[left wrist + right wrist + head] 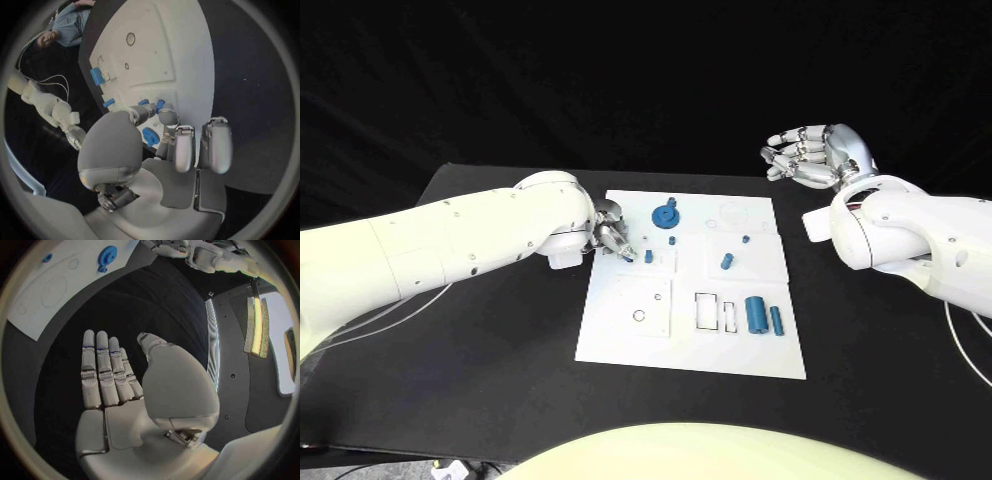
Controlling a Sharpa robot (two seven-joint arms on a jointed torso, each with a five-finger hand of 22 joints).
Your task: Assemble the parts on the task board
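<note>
Two hands, one working: left hand [609,233] sits at the board [632,335] edge, fingertips pinched together on what looks like a small blue part [150,136]. Right hand [816,153] hangs well clear, fingers apart, empty. Next: seat that part precisely.

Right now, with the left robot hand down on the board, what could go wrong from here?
1. The left robot hand works at the task board's left edge; pushing sideways could slide the board across the table.
2. Small blue pegs stand close by and the blue gear sits just beyond; the fingers might knock them.
3. The right robot hand is off the board, so nothing steadies it.
</note>
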